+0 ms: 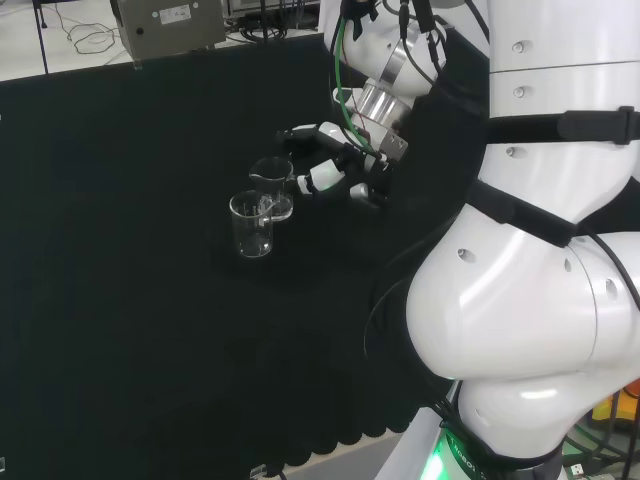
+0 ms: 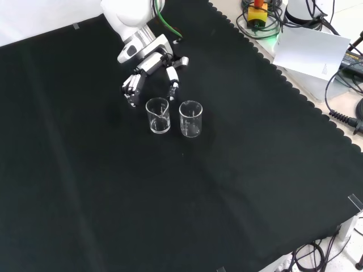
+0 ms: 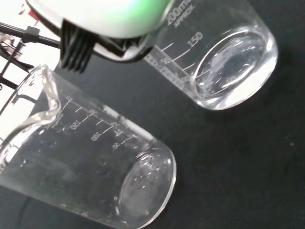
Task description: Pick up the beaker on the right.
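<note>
Two clear, empty glass beakers stand close together on the black cloth. In the front view they are side by side, the left beaker (image 2: 158, 115) and the right beaker (image 2: 190, 119). In the head view the same pair stand one behind the other, the farther beaker (image 1: 272, 180) and the nearer beaker (image 1: 252, 225). The hand (image 2: 150, 68) hangs just behind the left beaker in the front view, open, with its fingers (image 2: 130, 88) and thumb (image 2: 173, 86) spread downward and holding nothing. In the head view the hand (image 1: 330, 170) is right of the farther beaker. Both beakers (image 3: 86, 167) (image 3: 224, 62) loom large in the wrist view.
The arm's white links (image 1: 520, 300) take up the right of the head view. A grey metal box (image 1: 165, 25) stands beyond the cloth's far edge. In the front view, a white sheet (image 2: 309, 51) and cables (image 2: 340, 107) lie off the cloth's scalloped edge at the upper right.
</note>
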